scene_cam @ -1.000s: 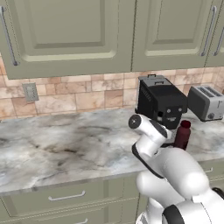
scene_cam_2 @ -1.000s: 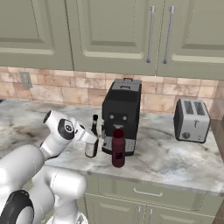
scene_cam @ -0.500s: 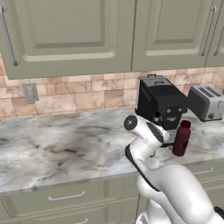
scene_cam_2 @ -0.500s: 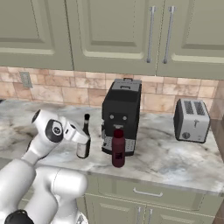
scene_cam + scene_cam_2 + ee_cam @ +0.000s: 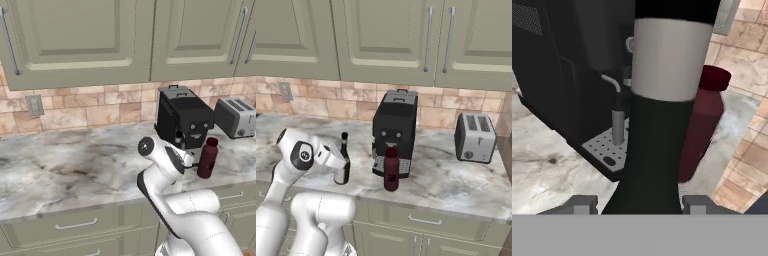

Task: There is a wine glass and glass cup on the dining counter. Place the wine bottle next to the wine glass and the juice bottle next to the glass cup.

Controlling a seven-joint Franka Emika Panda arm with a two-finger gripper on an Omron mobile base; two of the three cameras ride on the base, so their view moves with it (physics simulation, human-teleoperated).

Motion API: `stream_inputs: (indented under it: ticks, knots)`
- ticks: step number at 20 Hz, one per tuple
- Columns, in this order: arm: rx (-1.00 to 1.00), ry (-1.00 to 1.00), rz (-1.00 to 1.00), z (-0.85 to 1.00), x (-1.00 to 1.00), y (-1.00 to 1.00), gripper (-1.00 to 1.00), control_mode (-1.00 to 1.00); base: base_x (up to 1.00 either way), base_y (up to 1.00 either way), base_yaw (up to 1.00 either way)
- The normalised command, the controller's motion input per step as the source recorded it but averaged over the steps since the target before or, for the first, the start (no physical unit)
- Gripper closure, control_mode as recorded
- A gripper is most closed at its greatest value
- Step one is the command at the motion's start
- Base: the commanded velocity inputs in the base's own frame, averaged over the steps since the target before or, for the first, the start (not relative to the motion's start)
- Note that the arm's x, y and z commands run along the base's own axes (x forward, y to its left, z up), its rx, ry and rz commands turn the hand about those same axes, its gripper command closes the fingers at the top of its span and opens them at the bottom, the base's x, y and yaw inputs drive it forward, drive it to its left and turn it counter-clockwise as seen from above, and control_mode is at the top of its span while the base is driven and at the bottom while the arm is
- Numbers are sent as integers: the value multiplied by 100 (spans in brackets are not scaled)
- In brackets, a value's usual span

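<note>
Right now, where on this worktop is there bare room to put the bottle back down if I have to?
Bare marble worktop lies left of the wine bottle, out to the wall outlet. Another patch sits between the juice bottle and toaster. It is crowded around the coffee machine, where both bottles stand close.

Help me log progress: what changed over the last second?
The arm swung left, carrying the wine bottle away from the coffee machine; the gripper stays clamped on it. The juice bottle and toaster have not moved.
</note>
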Motion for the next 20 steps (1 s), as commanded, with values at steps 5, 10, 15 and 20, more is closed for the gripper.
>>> stream_inputs:
  ticks: [5,10,15,20]
  knots:
    - [-1,-1,-3,34,-23,9,100,-100,0,0,0]
    - [-7,-3,0,29,-15,15,100,-100,0,0,0]
    - [-8,-1,0,30,-11,12,100,-100,0,0,0]
    - [-6,-1,-2,21,-19,10,100,-100,0,0,0]
